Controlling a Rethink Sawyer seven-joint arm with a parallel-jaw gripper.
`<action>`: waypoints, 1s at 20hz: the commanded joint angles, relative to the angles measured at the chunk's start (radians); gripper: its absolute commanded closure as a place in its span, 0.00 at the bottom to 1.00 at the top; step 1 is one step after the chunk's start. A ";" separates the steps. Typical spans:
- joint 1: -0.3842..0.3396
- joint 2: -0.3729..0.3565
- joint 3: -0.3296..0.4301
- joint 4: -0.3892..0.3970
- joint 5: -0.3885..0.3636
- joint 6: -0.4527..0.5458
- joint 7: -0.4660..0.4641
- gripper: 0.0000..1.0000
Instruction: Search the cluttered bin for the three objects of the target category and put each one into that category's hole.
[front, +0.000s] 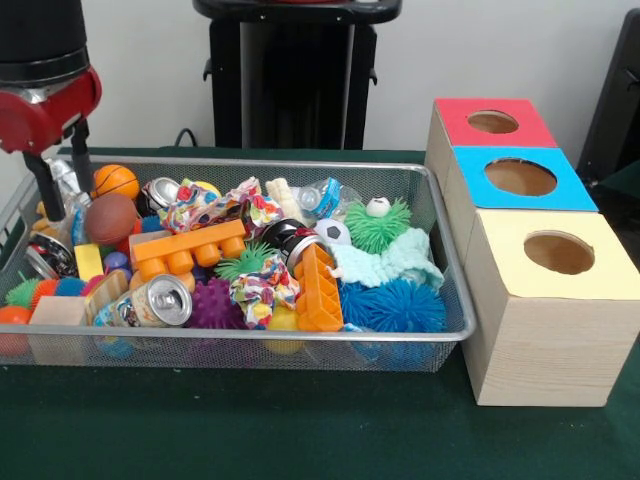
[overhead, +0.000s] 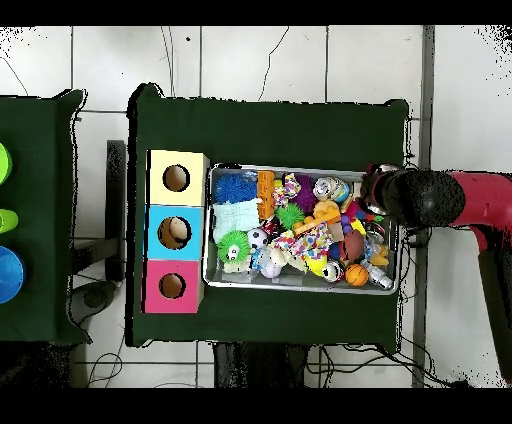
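The wire mesh bin (front: 440, 335) is full of mixed toys and also shows in the overhead view (overhead: 212, 225). A rounded yellow toy (front: 284, 320) lies near the front wall, mostly buried under patterned cloth and an orange block. Another yellow piece (front: 206, 187) peeks out at the back behind a can. A yellow-orange bit (front: 40, 214) shows at the far left. My gripper (front: 70, 202) hangs over the bin's left end, its two black fingers (front: 44, 188) apart and empty. In the overhead view the arm (overhead: 425, 197) and gripper show.
Three wooden boxes stand beside the bin, each with a round hole: red (front: 493, 122), blue (front: 520, 177), yellow (front: 558, 252). The bin also holds orange blocks (front: 190, 250), spiky balls (front: 400, 305), cans (front: 160, 302), a small basketball (front: 116, 181) and wooden blocks (front: 58, 325).
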 joint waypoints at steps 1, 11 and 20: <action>0.023 0.074 -0.019 -0.113 0.042 0.126 -0.216 0.00; 0.031 0.065 -0.066 -0.192 -0.044 0.197 -0.352 0.00; 0.001 0.100 -0.062 -0.179 -0.086 0.244 -0.528 0.00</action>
